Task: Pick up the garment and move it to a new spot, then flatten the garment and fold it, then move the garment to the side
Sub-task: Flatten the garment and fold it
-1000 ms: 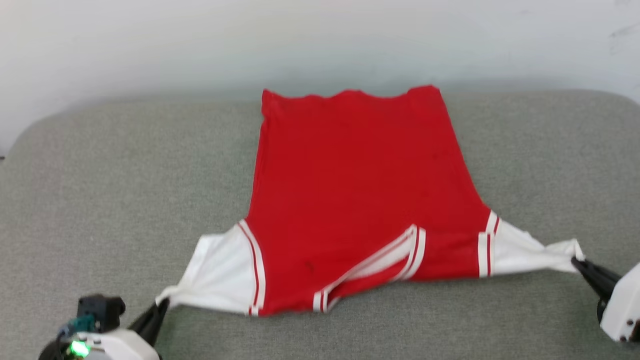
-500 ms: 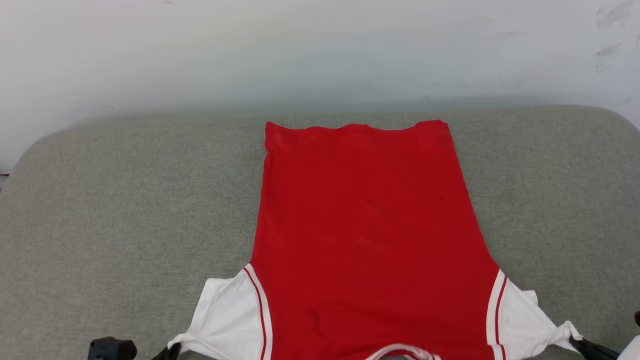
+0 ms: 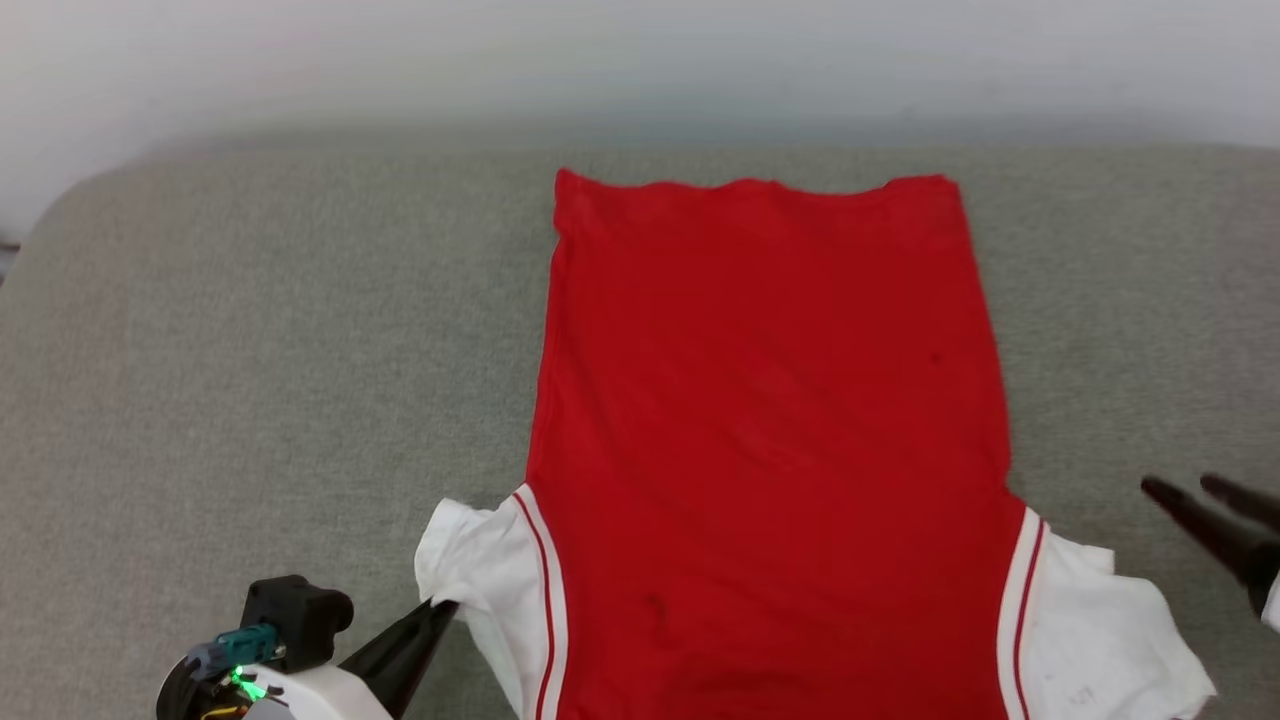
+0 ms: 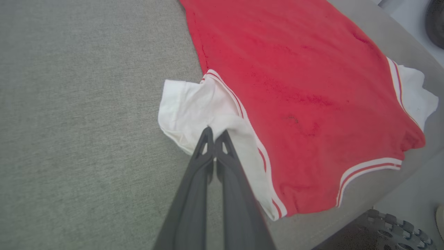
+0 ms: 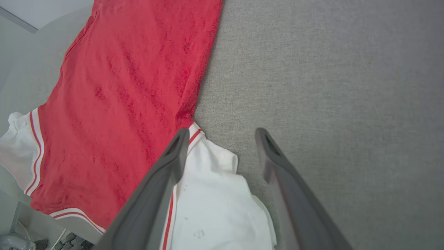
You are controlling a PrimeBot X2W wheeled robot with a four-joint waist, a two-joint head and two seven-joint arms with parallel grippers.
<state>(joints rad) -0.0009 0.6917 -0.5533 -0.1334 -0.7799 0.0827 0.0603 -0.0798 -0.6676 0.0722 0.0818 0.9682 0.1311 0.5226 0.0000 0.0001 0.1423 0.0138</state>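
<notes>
Red garment (image 3: 770,420): flat
Left gripper (image 4: 215,133): jaws clenched on sleeve (image 4: 187,107)
Right gripper (image 5: 222,133): jaws released, beside garment
Risk: one-sided tug, probably skewed garment

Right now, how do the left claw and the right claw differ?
The left claw is shut; the right claw is open. The left claw pinches the left sleeve; the right claw holds nothing, with the right sleeve lying loose near it. Both have dark fingers.
</notes>
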